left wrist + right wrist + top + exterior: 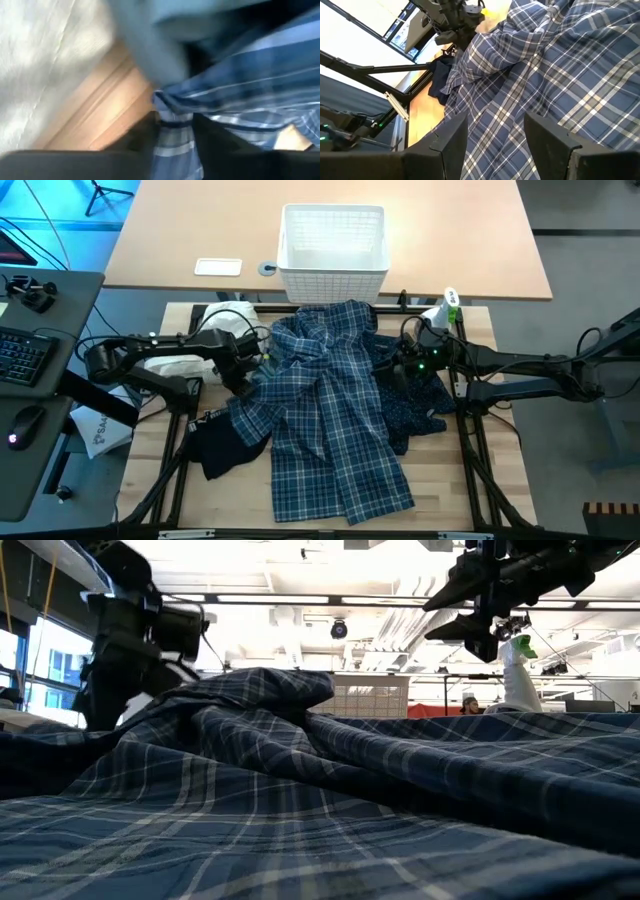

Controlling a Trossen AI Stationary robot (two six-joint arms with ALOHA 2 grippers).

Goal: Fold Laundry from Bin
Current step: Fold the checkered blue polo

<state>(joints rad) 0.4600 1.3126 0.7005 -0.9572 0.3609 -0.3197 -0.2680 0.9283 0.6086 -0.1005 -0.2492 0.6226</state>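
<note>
While the plaid shirt point(335, 420) lies spread on the table just in front of the empty white bin point(333, 252), left gripper point(243, 366) at the shirt's left edge pinches a fold of plaid between nearly closed fingers, right gripper point(405, 363) hangs open, empty, over the shirt's right edge.

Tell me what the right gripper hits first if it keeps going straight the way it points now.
Most likely the plaid shirt: in the right wrist view the right gripper stands open, with the plaid cloth filling the gap between its fingers and everything ahead. How close the cloth lies is hard to judge.
</note>
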